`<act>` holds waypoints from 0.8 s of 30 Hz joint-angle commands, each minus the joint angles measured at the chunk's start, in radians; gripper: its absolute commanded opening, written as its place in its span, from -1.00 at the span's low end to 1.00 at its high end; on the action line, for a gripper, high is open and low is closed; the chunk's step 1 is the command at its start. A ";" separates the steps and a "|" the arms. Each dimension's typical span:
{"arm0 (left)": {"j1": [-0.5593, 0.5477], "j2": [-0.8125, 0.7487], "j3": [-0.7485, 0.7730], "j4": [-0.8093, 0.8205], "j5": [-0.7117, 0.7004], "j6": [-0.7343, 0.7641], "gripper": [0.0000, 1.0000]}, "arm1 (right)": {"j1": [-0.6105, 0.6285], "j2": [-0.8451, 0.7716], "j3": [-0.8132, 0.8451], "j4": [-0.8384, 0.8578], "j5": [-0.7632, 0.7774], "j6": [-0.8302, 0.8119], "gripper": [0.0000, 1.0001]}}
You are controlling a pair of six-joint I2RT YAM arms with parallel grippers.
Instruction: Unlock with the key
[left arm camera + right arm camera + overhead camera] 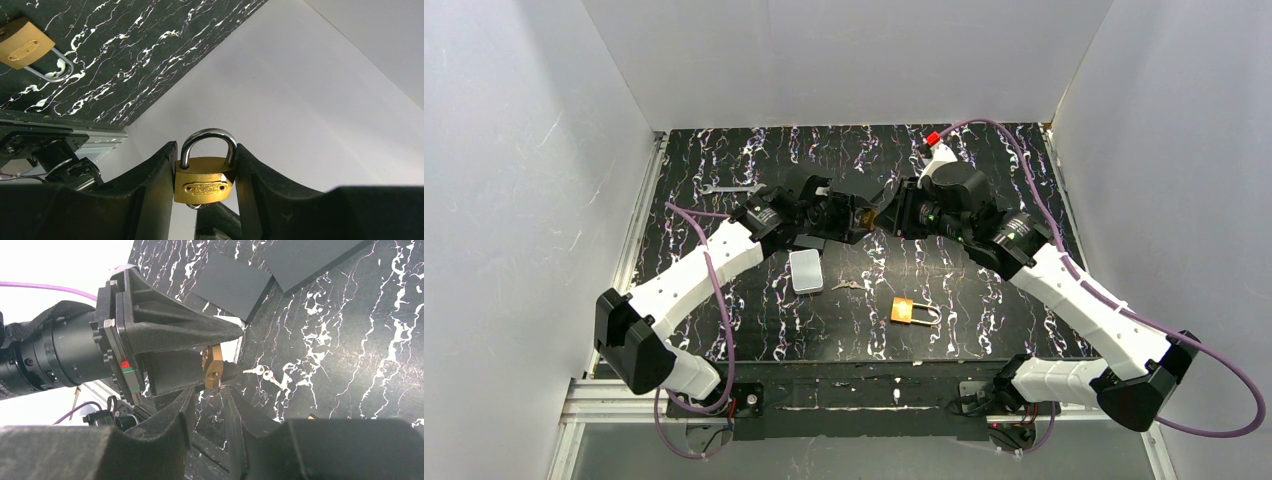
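My left gripper (pixel 854 212) is shut on a brass padlock (pixel 204 181), gripping its body by the sides. The steel shackle (pixel 207 134) is closed and points away from the wrist. A small key (pixel 218 384) sticks out of the keyhole on the padlock's underside (pixel 212 369). My right gripper (pixel 210 389) faces the left one (pixel 894 212). Its fingers stand apart on either side of the key, which lies close to the right finger (pixel 231 400). I cannot see them pinching it.
A second brass padlock (pixel 911 312) lies on the black marbled table (pixel 984 300), also in the left wrist view (pixel 22 46). Loose keys (pixel 846 286) and a pale box (pixel 805 271) lie nearby. Black slabs (pixel 230 285) lie behind. A red-capped cable connector sits on my right arm's wrist.
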 commanded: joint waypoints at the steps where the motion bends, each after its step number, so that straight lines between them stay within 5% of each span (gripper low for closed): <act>1: 0.001 -0.067 -0.019 -0.012 -0.022 0.006 -1.00 | -0.009 -0.008 0.024 0.014 0.003 0.022 -0.31; 18: 0.001 -0.053 -0.007 -0.005 -0.011 0.009 -1.00 | -0.010 0.021 0.000 0.033 -0.013 0.061 -0.42; 24: 0.001 -0.051 -0.010 0.001 -0.012 0.006 -1.00 | -0.011 0.027 -0.008 0.037 -0.012 0.067 -0.69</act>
